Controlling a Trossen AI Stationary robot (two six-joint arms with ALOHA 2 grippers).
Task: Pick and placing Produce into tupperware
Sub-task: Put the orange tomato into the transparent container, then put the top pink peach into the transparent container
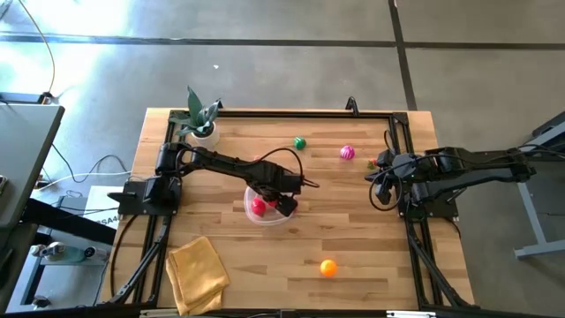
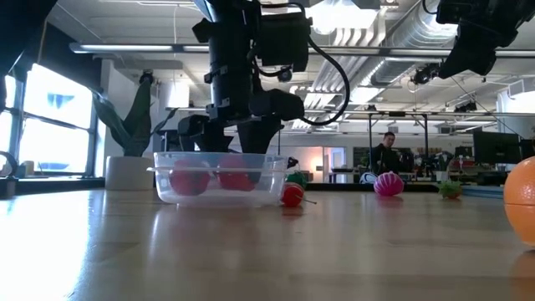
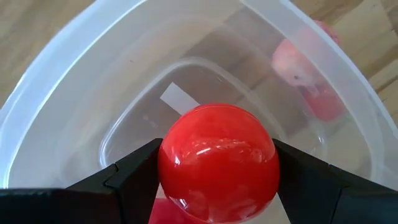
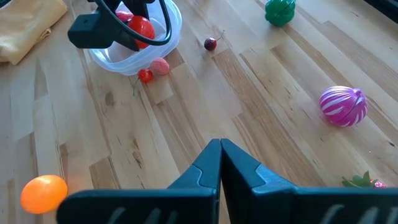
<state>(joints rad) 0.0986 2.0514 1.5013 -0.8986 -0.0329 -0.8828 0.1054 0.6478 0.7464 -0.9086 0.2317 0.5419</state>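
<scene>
- High view: the left gripper (image 1: 275, 196) hangs over the clear tub (image 1: 265, 208) near the middle of the tabletop (image 1: 353, 238), with a red ball (image 1: 258, 207) showing at the tub. A green piece (image 1: 299, 142) and a pink striped piece (image 1: 347, 152) lie toward the far edge, well apart from the tub, and an orange ball (image 1: 327, 267) sits alone near the front. The right gripper (image 1: 383, 178) waits at the right edge. A yellow cloth (image 1: 198, 272) and a potted plant (image 1: 201, 119) stand clear of the work.
- Low view: the left arm comes down into the tub (image 2: 219, 178), where red shapes show through the wall. A small red piece (image 2: 292, 195) rests on the tabletop just beside the tub.
- Left wrist view: the left gripper (image 3: 216, 171) is clamped on the glossy red ball (image 3: 216, 163), one finger on each side at its widest part, directly above the tub's floor (image 3: 143, 118). A pale pink piece (image 3: 297, 67) shows through the tub wall.
- Right wrist view: the right gripper (image 4: 219, 163) has its fingers pressed together with nothing between them, and points over bare wood.
- Handling, as a judgement: the ball looks hard, smooth and light, so it may slip or roll. A grip across the middle suits it, and a low release should keep it from bouncing out. The thin tub would likely slide if nudged.
</scene>
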